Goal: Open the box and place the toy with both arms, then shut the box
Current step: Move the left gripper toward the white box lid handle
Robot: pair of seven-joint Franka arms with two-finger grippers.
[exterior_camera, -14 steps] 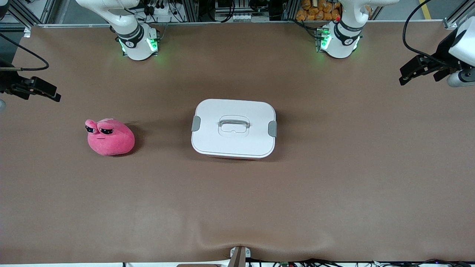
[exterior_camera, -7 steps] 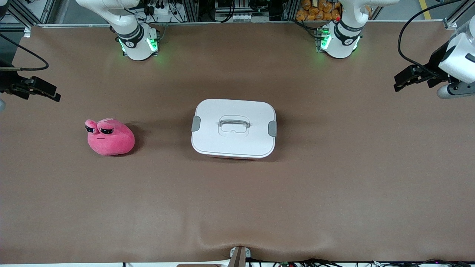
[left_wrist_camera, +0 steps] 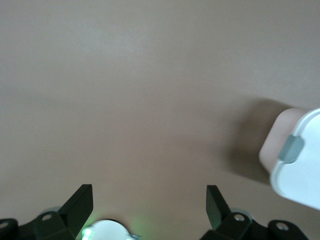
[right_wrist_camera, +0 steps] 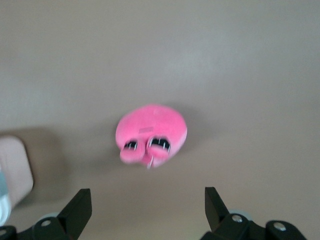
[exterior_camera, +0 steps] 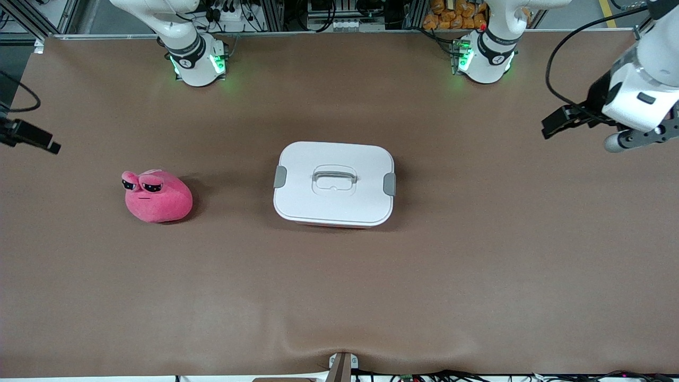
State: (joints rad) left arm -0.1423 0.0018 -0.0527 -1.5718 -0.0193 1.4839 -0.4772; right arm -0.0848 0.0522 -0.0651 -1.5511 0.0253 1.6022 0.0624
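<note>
The box (exterior_camera: 334,183) stands at the middle of the table with its white lid on, grey clips (exterior_camera: 389,184) at both ends and a recessed handle (exterior_camera: 334,178). The pink plush toy (exterior_camera: 156,195) lies toward the right arm's end, apart from the box. My left gripper (exterior_camera: 554,126) hangs open and empty over the table toward the left arm's end. Its wrist view shows wide-apart fingers (left_wrist_camera: 80,202) and a corner of the box (left_wrist_camera: 300,160). My right gripper (exterior_camera: 32,139) is open and empty at the table's edge. Its wrist view shows the toy (right_wrist_camera: 151,132) ahead of the gripper (right_wrist_camera: 148,202).
The brown table (exterior_camera: 339,297) is bare around the box and toy. The arms' green-lit bases (exterior_camera: 199,63) stand along the edge farthest from the front camera. A small bracket (exterior_camera: 342,363) sits at the nearest edge.
My left gripper has moved in from the table's end toward the box. My right gripper has shifted outward toward the table's edge. Box and toy have not moved.
</note>
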